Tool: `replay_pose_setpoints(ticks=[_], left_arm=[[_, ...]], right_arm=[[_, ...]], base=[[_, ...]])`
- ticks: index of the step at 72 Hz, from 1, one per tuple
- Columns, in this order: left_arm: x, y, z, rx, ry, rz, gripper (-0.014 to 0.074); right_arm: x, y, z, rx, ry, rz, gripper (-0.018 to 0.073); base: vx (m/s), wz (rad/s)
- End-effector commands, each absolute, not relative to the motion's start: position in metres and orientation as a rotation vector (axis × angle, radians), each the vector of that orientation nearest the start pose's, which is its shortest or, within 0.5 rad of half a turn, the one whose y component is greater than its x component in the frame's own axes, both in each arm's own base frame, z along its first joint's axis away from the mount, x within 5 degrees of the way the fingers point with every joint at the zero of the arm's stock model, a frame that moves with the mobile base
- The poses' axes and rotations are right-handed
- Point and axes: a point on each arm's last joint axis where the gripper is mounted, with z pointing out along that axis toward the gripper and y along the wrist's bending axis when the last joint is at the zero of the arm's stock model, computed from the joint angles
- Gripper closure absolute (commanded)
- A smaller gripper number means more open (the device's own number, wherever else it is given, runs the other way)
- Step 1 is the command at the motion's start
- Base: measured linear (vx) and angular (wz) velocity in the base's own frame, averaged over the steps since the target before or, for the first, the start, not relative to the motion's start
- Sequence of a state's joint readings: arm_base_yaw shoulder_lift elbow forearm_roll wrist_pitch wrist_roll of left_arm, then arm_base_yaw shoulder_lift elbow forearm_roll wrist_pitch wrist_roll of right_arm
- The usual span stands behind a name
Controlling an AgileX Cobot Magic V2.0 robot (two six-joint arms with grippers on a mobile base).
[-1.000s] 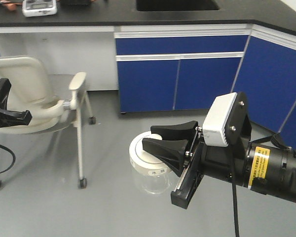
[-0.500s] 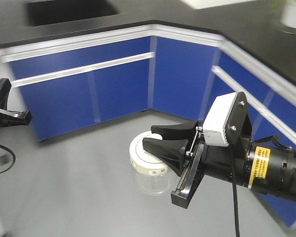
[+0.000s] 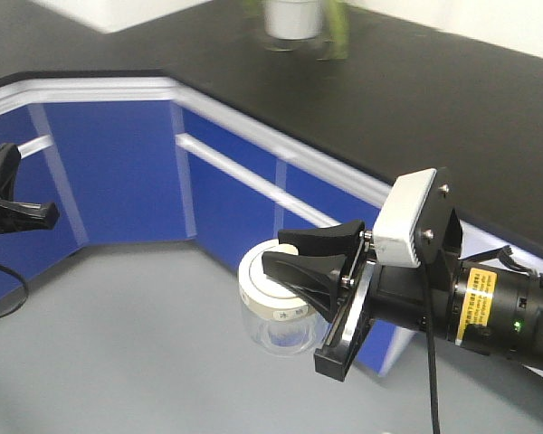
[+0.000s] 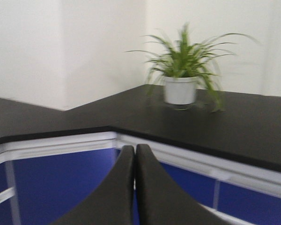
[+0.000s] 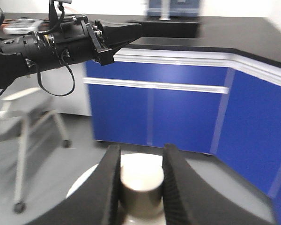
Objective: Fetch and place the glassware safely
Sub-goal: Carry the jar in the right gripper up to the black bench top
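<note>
At the far left my left gripper (image 3: 23, 213) hangs idle over the grey floor. Its wrist view shows the two fingers pressed together with nothing between them.

Moving right, the jar (image 3: 276, 331) hangs in the air, clear of the floor and in front of the blue cupboards (image 3: 118, 172). It is roughly upright under its cream lid (image 3: 258, 291). My right gripper (image 3: 272, 252) holds it from the side, and in the right wrist view the fingers are clamped on either side of the lid's knob (image 5: 141, 180). The glass itself touches nothing else.

I take this as the carrying step: the jar is fetched but not yet set down. The next move calls for bringing it over a bare part of the black counter (image 3: 416, 99), away from the plant pot (image 3: 292, 16), and lowering it level until the base rests before I let go. My worry is that all the weight hangs from the lid.

Several things I cannot make out:
- Whether the lid is fixed to the glass or merely sitting on it.
- What the small label says.
- Whether anything is inside the jar.

My fingers cover much of the lid, and from the wrist the glass body is hidden. The background is blurred, and no set-down spot is marked.
</note>
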State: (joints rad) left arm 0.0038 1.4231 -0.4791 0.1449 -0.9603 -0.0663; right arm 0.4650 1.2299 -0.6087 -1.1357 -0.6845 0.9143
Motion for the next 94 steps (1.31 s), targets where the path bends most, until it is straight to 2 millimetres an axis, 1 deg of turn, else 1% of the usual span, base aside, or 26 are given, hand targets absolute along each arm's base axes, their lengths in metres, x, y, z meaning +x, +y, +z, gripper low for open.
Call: replay_pose_setpoints(ticks=[1, 54, 69, 94], left_arm=[[0.2656, -0.0096, 0.2613, 0.094, 1.351, -0.078, 0.0603], [0.2656, -0.0096, 0.2613, 0.094, 1.351, -0.078, 0.0603], [0.2656, -0.0096, 0.2613, 0.094, 1.351, -0.078, 0.0603], [0.2656, -0.0097, 0.2612, 0.095, 1.351, -0.078, 0.0603]], right_arm=[[0.1908, 0.1562, 0.299, -0.894, 1.445, 0.843, 0.0563], [0.1908, 0.1562, 0.299, -0.894, 1.445, 0.844, 0.0563], [0.1908, 0.1562, 0.299, -0.894, 1.445, 0.844, 0.0563], [0.1908, 0.1562, 0.299, -0.894, 1.445, 0.844, 0.0563]], base=[[0.19, -0.76], [0.15, -0.76], [0.13, -0.42], [0.1, -0.2]])
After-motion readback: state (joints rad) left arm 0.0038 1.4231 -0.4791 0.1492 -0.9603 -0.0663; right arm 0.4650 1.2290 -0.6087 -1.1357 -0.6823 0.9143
